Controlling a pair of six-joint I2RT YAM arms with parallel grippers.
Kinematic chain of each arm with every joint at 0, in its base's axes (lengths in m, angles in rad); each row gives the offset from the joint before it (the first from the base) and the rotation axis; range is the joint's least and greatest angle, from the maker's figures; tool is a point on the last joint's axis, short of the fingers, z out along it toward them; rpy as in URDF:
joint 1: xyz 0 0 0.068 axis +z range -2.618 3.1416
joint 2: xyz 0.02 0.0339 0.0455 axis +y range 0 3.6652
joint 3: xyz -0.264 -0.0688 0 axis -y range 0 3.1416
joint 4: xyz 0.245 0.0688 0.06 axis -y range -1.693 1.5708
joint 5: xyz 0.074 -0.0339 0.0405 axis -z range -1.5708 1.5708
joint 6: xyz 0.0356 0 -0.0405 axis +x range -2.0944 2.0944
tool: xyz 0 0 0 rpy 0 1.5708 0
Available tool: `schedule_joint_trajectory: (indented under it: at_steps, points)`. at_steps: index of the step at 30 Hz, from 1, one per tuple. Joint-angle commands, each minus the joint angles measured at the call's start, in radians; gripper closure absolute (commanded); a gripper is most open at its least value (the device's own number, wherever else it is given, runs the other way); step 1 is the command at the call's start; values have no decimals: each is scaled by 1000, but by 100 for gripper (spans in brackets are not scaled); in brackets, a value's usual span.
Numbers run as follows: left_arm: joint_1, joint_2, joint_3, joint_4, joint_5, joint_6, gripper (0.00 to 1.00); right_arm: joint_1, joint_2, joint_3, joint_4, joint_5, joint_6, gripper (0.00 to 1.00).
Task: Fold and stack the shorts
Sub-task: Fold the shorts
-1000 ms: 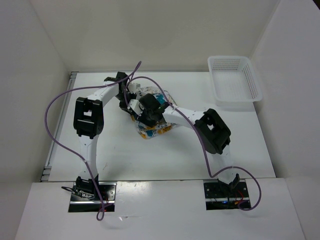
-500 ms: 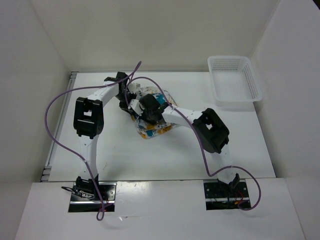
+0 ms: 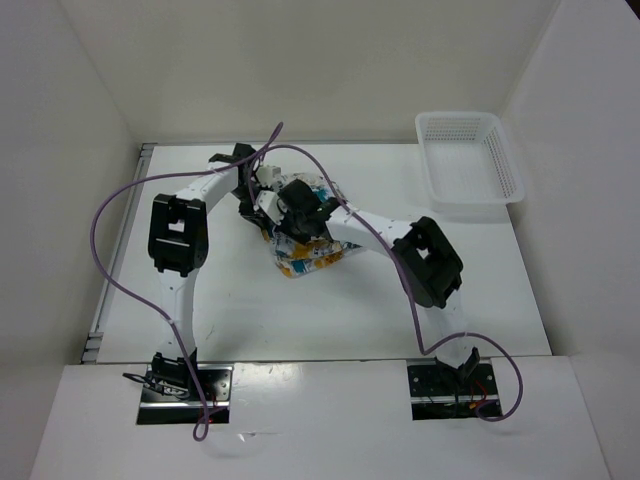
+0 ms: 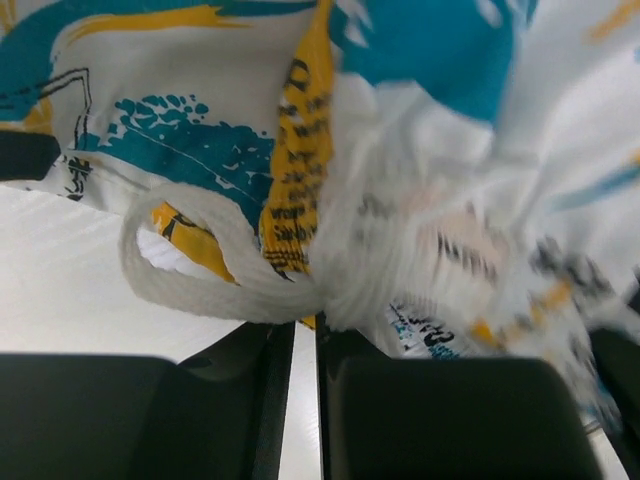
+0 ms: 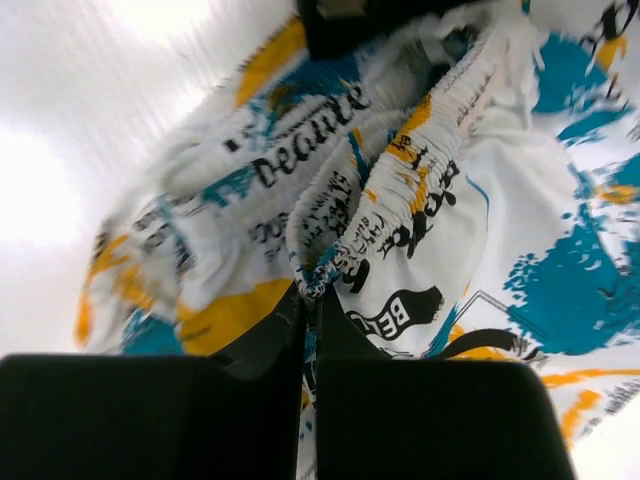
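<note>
The printed shorts (image 3: 305, 258) lie bunched in the middle of the table, partly under both wrists. My left gripper (image 3: 262, 196) is shut on an edge of the shorts; in the left wrist view the cloth (image 4: 400, 180) with a white drawstring loop (image 4: 190, 285) fills the frame above the closed fingers (image 4: 430, 410). My right gripper (image 3: 297, 222) is shut on the elastic waistband (image 5: 420, 170) of the shorts, which runs up from between the fingers (image 5: 420, 410).
A white plastic lattice basket (image 3: 468, 165) stands at the back right of the table. White walls close the table on the left, back and right. Purple cables loop over both arms.
My right wrist has shifted slightly back and left over the shorts, and the cloth has moved a little with it. The left arm has hardly moved.
</note>
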Motion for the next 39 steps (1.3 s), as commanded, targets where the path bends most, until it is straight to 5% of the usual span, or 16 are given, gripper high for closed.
schedule_joint_trajectory:
  at_steps: [1, 13, 20, 23, 32, 39]
  points:
    - [-4, 27, 59, -5, 2, 4, 81, -7, -122, 63, -56, -133, -1, 100]
    - [-4, 47, 90, -14, -7, 4, 83, 6, -15, 129, -217, -335, -174, 100]
    - [-4, 59, 114, -23, -28, 4, 81, 52, 78, 151, -212, -236, -214, 35]
    - [7, 59, 114, -23, -28, 4, 75, 52, 38, 177, -156, -204, -145, 31]
    - [59, -31, 202, -32, -61, 4, 61, 52, -184, 145, -91, -148, 30, 41]
    - [33, -115, 211, -57, 1, 4, 58, -79, -310, -174, -24, -90, 53, 85]
